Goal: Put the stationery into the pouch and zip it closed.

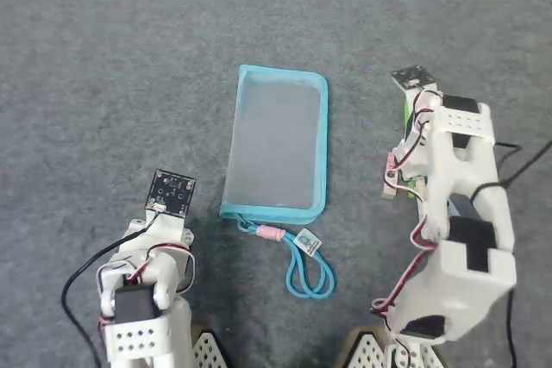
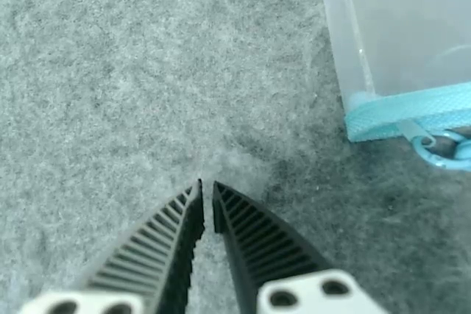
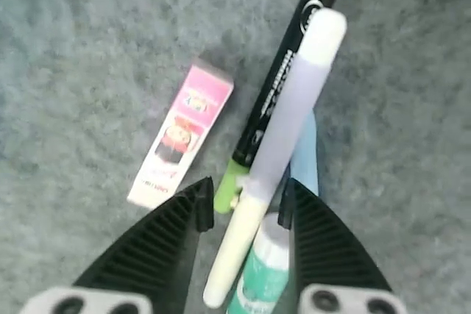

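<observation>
Grey carpet (image 1: 103, 66) is covering the table, and the pouch (image 1: 278, 140) is lying mid-frame in the high view, looking empty. Nothing is packed yet. The right gripper (image 3: 246, 185), jaws apart, is straddling a pale pen (image 3: 283, 108) beside the marker (image 3: 268, 101), eraser (image 3: 182, 134) and glue stick (image 3: 265, 270). The left gripper (image 2: 207, 189), jaws nearly together, is hovering over bare carpet at lower left. Filling and zipping are both waiting.

Pouch (image 1: 276, 140) was clear, trimmed turquoise | its zip pull (image 1: 272, 233) was turquoise, cord loop (image 1: 310, 293) turquoise | mat (image 1: 103, 84) under pouch showed mottled grey | eraser (image 3: 182, 132) was pink and white, printed figure | marker (image 3: 265, 108) was black, green ends | pen (image 3: 283, 130) was lilac, cream ends | glue stick (image 3: 261, 270) was teal-green, white cap.
</observation>
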